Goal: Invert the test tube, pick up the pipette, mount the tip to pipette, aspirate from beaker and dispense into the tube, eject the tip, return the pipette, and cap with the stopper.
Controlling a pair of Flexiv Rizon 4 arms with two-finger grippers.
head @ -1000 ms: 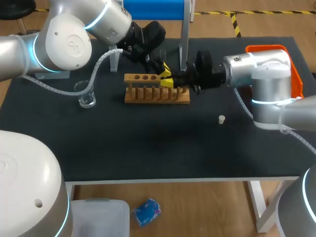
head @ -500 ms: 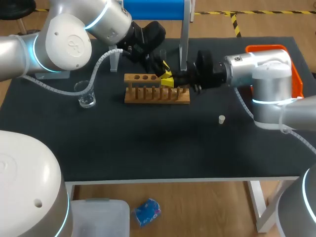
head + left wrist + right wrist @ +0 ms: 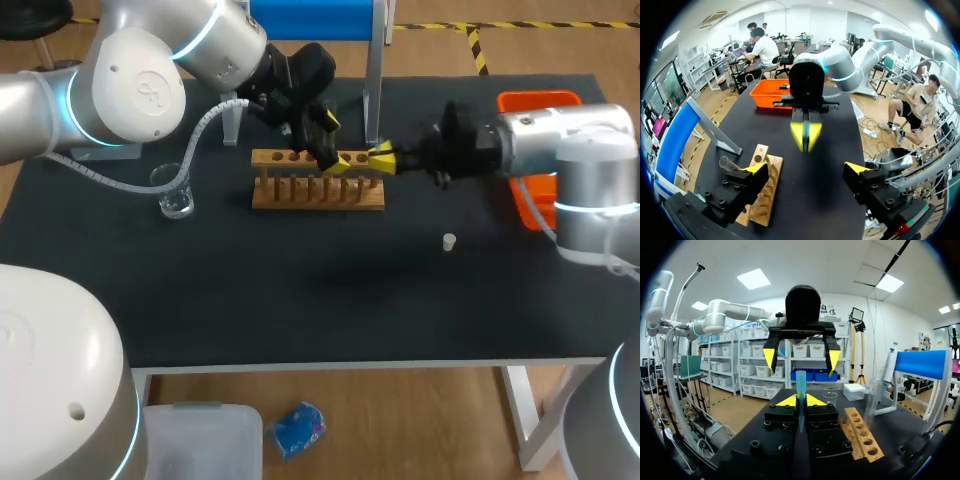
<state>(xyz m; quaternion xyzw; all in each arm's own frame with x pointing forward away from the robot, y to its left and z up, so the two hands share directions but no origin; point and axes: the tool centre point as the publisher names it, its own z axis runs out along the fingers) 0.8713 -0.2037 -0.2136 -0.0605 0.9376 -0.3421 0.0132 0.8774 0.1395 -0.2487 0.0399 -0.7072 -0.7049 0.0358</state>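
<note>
My right gripper (image 3: 800, 400) is shut on a slim blue pipette tip (image 3: 800, 382), held upright between its yellow tips. It hovers over the right end of the wooden rack (image 3: 318, 190), as the head view shows of this gripper (image 3: 382, 160). Facing it a short way off, my left gripper (image 3: 333, 143) stands wide open and empty above the rack's middle. A clear tube (image 3: 872, 400) stands behind the rack on the stand's side. The beaker (image 3: 175, 195) sits at the table's left. A small white stopper (image 3: 449, 241) lies on the mat, right of the rack.
The blue-topped pipette stand (image 3: 375, 70) rises behind the rack. An orange tray (image 3: 545, 100) sits at the back right corner, partly hidden by my right arm. In front of the rack lies open black mat (image 3: 320, 290).
My left gripper has gone from shut to wide open. My right gripper, still shut, has drawn back to the right, away from the left gripper.
</note>
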